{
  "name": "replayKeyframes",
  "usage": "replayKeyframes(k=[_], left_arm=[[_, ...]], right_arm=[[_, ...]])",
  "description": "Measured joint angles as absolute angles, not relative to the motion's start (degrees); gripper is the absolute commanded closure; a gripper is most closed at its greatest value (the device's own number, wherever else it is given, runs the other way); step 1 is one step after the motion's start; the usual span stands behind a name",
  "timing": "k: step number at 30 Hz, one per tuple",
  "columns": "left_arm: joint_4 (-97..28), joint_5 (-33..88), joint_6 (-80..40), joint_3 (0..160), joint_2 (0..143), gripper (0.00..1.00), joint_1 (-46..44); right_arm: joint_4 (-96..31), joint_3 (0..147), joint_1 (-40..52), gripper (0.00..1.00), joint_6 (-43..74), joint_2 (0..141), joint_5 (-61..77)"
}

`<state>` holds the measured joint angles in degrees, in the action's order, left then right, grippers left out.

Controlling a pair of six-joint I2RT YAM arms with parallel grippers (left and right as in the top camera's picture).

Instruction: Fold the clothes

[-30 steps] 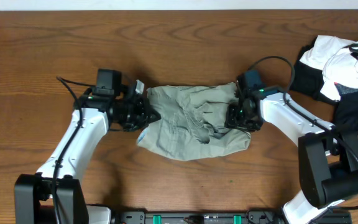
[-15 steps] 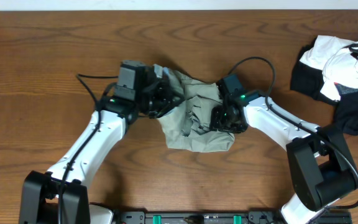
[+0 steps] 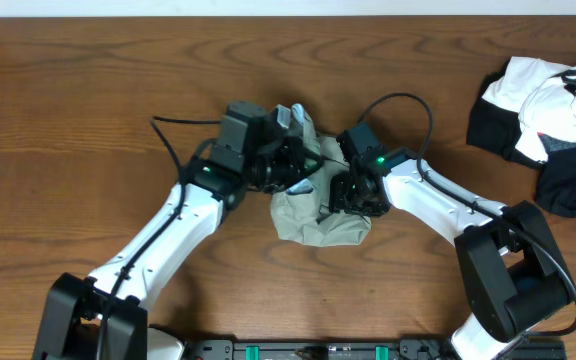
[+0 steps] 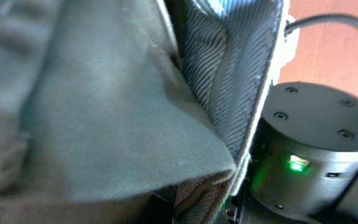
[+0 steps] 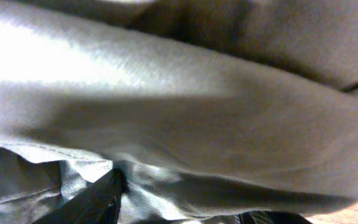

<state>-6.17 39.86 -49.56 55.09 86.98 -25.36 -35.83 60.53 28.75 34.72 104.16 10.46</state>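
Khaki garment: the wrinkled grey-beige cotton garment (image 3: pixel 320 215) is lying at the middle of the counter, bunched into a narrow lump between the two arms, with one edge rising up against the left arm's wrist.
Left arm: the white left arm (image 3: pixel 158 235) is reaching in from the lower left, and the left fingers (image 3: pixel 286 168) are holding the cloth's left side up above the counter. Khaki weave (image 4: pixel 104 112) is filling the left wrist view, and they are clamping it.
Right arm: the white right arm (image 3: pixel 438 200) is meeting the lump from the other side. Both dark tips of the right fingers (image 5: pixel 95 199) are showing under draped cloth (image 5: pixel 197 112), and I cannot tell their grip.
Done so far: the two sides are being drawn together, probably a first fold across the middle.
Left to do: nothing is lying flat and the edges are not lining up. Laying down, smoothing and probably another fold are waiting.
Wooden counter: the brown wooden counter (image 3: pixel 88 90) is carrying everything.
Black-and-white heap: a pile of black and white garments (image 3: pixel 548 110) is sitting at the right edge, well apart from the work.
In the way: the wrists are crowding each other, with the right wrist's green-lit black housing (image 4: pixel 316 155) looming just beside the cloth. A looping black cable (image 3: pixel 398 98) is arching near the fold.
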Motion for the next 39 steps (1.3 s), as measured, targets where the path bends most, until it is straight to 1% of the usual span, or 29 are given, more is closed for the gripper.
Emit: replayKeyframes(k=[11,17,26,28,29,30,33,34,35,37,39], left_arm=[[-8.80,29.02,-49.56,55.09,87.15,0.94,-30.98],[-8.29,26.65,-49.58,55.09,90.96,0.94,-31.70],[-3.99,24.80,-50.61,55.09,99.39,0.94,-33.10],[-3.53,24.25,-50.83,55.09,100.33,0.91,-33.43],[-3.40,23.99,-50.78,55.09,100.62,0.86,-33.56],[-3.31,23.90,-50.74,55.09,100.84,0.78,-33.65],[-3.60,22.65,-50.85,55.09,101.16,0.41,-33.56],[-3.68,22.02,-50.94,55.09,101.27,0.26,-33.41],[-3.68,21.50,-50.98,55.09,101.41,0.16,-33.23],[-3.03,21.32,-50.94,55.09,101.67,0.09,-32.71],[-1.39,23.03,-50.74,55.11,101.69,0.06,-32.67]], right_arm=[[-35.70,60.58,28.73,0.45,35.59,104.20,10.52],[-35.40,60.62,27.99,0.44,35.59,104.29,12.73],[-35.31,60.80,26.96,0.43,35.57,104.60,15.64],[-35.31,60.80,26.96,0.43,35.57,104.60,15.66],[-35.33,60.80,26.96,0.43,35.59,104.60,15.64],[-35.35,60.80,26.96,0.43,35.59,104.60,15.62],[-35.55,60.80,26.52,0.43,35.62,104.62,16.05],[-35.81,60.80,26.17,0.43,35.64,104.60,16.45],[-36.45,60.80,25.78,0.42,35.62,104.51,16.71],[-37.80,60.80,25.41,0.41,35.66,104.16,16.29],[-39.92,60.80,25.23,0.40,35.57,103.81,15.25]])
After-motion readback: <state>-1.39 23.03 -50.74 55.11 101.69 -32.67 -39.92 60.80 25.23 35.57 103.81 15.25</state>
